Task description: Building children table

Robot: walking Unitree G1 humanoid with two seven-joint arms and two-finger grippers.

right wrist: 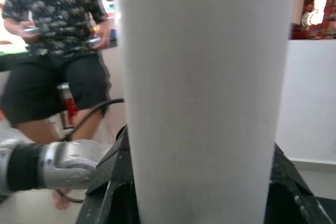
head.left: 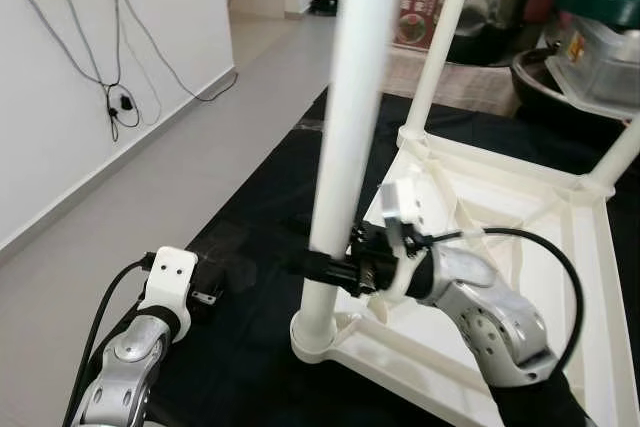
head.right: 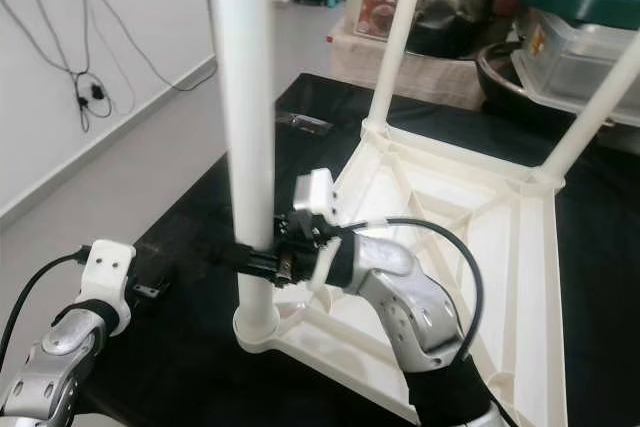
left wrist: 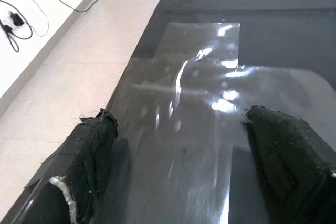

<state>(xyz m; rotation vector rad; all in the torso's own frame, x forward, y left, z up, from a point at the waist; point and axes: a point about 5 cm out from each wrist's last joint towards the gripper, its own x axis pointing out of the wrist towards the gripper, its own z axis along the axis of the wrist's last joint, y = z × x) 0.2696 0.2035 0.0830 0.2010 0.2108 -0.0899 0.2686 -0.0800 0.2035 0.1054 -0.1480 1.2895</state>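
The white plastic children's table lies upside down on a black mat spread over a work table, its ribbed underside facing up. Two white legs already stand in its far corner sockets: one at about 12 o'clock of the tabletop, the other at about 2 o'clock. A third white table leg stands upright in the near corner socket at about 8 o'clock, its upper part blurred.

The right claw is clenched around this near leg low down, just above the socket, with one black finger on each side of the tube; the right wrist view shows the white tube pressed between the dark pads. Behind it in that view sits a person in a patterned shirt and dark shorts, holding controllers.

The left claw hangs released over the glossy black mat at about 9 o'clock of the table, its two black fingers spread well apart and holding nothing. Pale floor tiles and a white wall with dangling cables lie further left.
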